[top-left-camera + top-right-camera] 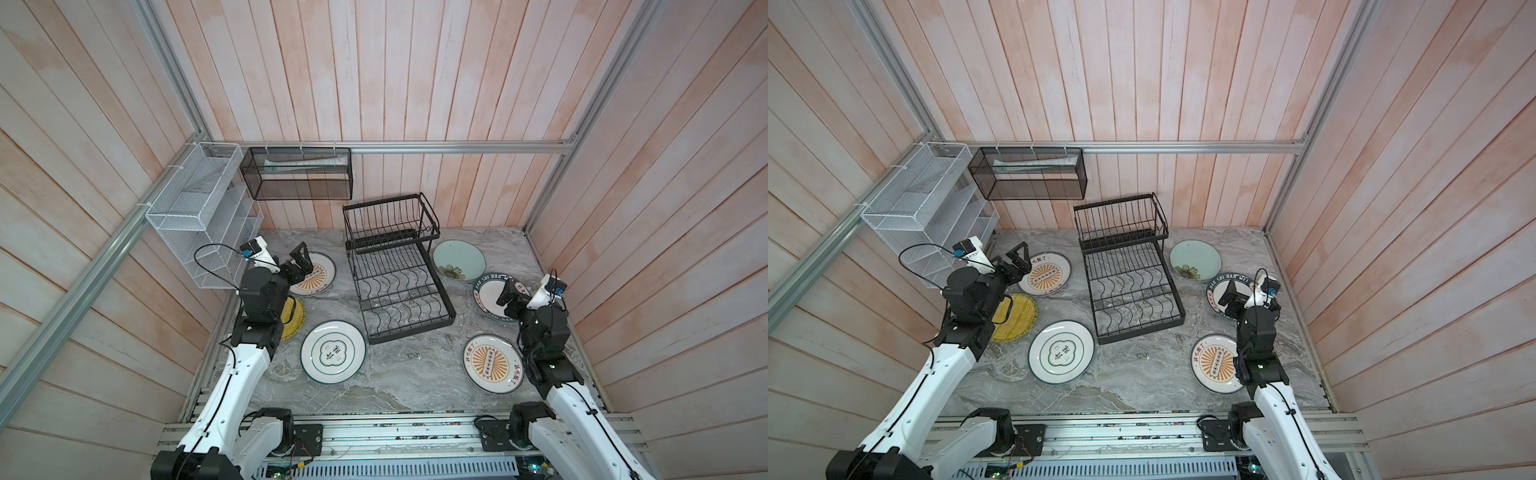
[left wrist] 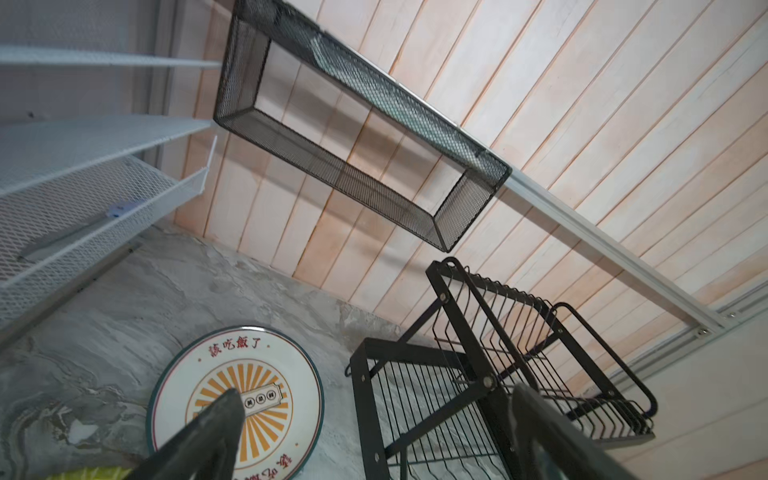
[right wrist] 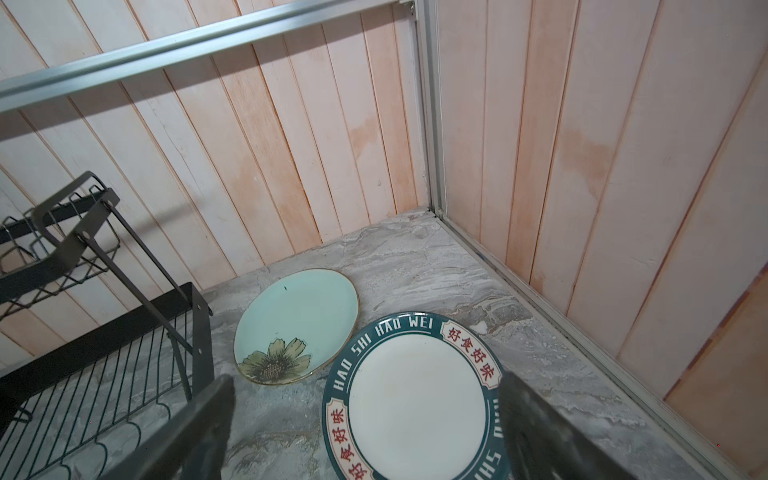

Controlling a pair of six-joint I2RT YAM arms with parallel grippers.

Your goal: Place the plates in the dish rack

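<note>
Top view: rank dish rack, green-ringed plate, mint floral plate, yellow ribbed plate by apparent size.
1. dish rack
2. green-ringed plate
3-4. mint floral plate and yellow ribbed plate: unsure. The mint one lies farther from the camera, and the yellow one is partly hidden by the left arm.

dark-rim plate (image 3: 415, 399): "hao shi hao wei" w/ 好食好味; left sunburst plate (image 2: 249, 357) rim: 該吃飯了

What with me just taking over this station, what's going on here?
A two-armed robot is set to load plates into the black dish rack, which holds nothing yet. All six lie flat on the table around it. The left hand hovers open over an orange sunburst plate; the right hand, open too, hovers over the dark-lettered plate. Neither holds anything.
</note>
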